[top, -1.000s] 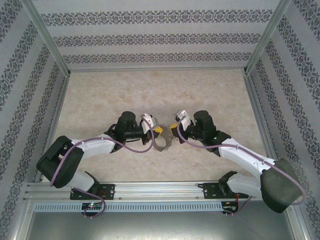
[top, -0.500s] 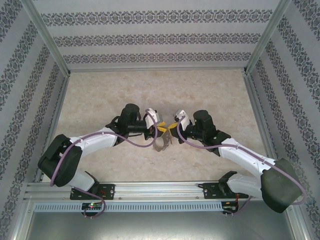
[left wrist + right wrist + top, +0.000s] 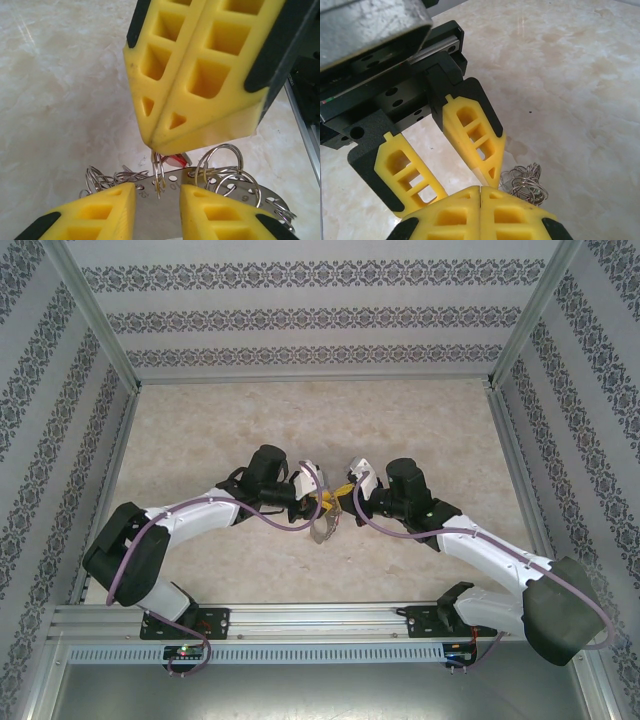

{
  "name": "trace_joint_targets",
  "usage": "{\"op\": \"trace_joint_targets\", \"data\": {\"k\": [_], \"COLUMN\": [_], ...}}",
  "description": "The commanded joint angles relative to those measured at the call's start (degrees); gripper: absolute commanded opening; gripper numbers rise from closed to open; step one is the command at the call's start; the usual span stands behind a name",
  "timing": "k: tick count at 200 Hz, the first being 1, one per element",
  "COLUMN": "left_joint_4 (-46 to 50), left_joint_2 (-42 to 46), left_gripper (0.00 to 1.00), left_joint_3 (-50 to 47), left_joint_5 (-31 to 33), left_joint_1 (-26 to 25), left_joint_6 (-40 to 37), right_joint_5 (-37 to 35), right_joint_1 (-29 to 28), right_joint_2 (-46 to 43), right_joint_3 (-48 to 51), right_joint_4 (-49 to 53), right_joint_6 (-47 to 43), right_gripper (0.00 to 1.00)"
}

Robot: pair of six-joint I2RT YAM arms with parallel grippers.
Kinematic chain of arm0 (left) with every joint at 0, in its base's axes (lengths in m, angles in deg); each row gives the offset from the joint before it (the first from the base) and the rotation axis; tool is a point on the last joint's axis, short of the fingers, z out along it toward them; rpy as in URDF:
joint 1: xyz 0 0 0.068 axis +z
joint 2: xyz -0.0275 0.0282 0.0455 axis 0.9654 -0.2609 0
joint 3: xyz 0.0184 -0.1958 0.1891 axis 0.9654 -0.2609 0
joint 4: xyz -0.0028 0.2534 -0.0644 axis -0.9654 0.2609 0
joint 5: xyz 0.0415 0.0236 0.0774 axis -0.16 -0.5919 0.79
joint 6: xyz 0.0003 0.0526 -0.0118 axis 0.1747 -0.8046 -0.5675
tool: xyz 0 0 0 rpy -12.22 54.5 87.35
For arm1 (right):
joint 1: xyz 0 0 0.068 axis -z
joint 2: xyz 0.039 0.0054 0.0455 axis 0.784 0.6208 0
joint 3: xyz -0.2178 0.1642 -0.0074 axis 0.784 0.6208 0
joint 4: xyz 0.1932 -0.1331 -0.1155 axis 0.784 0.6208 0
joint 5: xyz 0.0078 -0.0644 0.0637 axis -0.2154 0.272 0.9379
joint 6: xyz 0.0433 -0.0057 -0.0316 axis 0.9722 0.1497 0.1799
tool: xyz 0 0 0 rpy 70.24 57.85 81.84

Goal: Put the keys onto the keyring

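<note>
Your right gripper [image 3: 155, 141] is pressed fully together. Its yellow fingertips pinch the split ring of the red-tagged key [image 3: 175, 160], whose red tag shows just behind the tip.

Your left gripper [image 3: 157, 190] stands with its jaws apart. The right wrist view confirms this: bare table surface shows between the two fingers [image 3: 472, 137], and nothing is clamped there.

The keyring [image 3: 167, 215] appears from the left wrist as a flat, curved silver band punched with numbered holes. It lies in the gap between the left fingers and just under the right fingertips. You cannot tell from these views whether either left pad touches it. The pinched split ring hangs down against the band — whether it passes through a hole is not clear.

Many small silver rings [image 3: 226, 167] are strung along the band on both sides.

From the top camera, the two grippers meet tip to tip above the middle of the marbled table [image 3: 200, 440], with the keyring drooping just below them on the near side.
</note>
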Motion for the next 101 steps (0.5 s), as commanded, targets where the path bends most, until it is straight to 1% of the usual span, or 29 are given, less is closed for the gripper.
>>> {"op": "trace_joint_targets", "data": {"k": [1, 35, 59, 82, 101], "left_joint_4": [1.1, 0.12, 1.04, 0.91, 0.8], "left_joint_2": [-0.39, -0.56, -0.6, -0.6, -0.8], "left_gripper": [0.29, 0.29, 0.24, 0.22, 0.13], "left_joint_3": [2.1, 2.31, 2.77, 2.88, 3.1], "left_joint_5": [-0.32, -0.55, -0.16, -0.09, -0.53], "left_joint_1": [-0.5, -0.52, -0.54, -0.5, -0.5], "left_joint_6": [-1.31, -1.08, -1.42, -1.33, -1.13], "right_joint_5": [2.31, 2.63, 3.0, 3.74, 4.09], "right_joint_1": [-1.12, -1.19, -1.39, -1.48, -1.54], "right_joint_2": [-1.08, -0.72, -0.71, -0.59, -0.46], "right_joint_3": [-2.17, -2.63, -2.81, -2.8, -2.81], "right_joint_4": [-2.91, -2.69, -2.65, -2.64, -2.47], "right_joint_6": [-0.81, -1.18, -1.31, -1.37, -1.4], "right_gripper": [0.0, 0.0, 0.0, 0.0, 0.0]}}
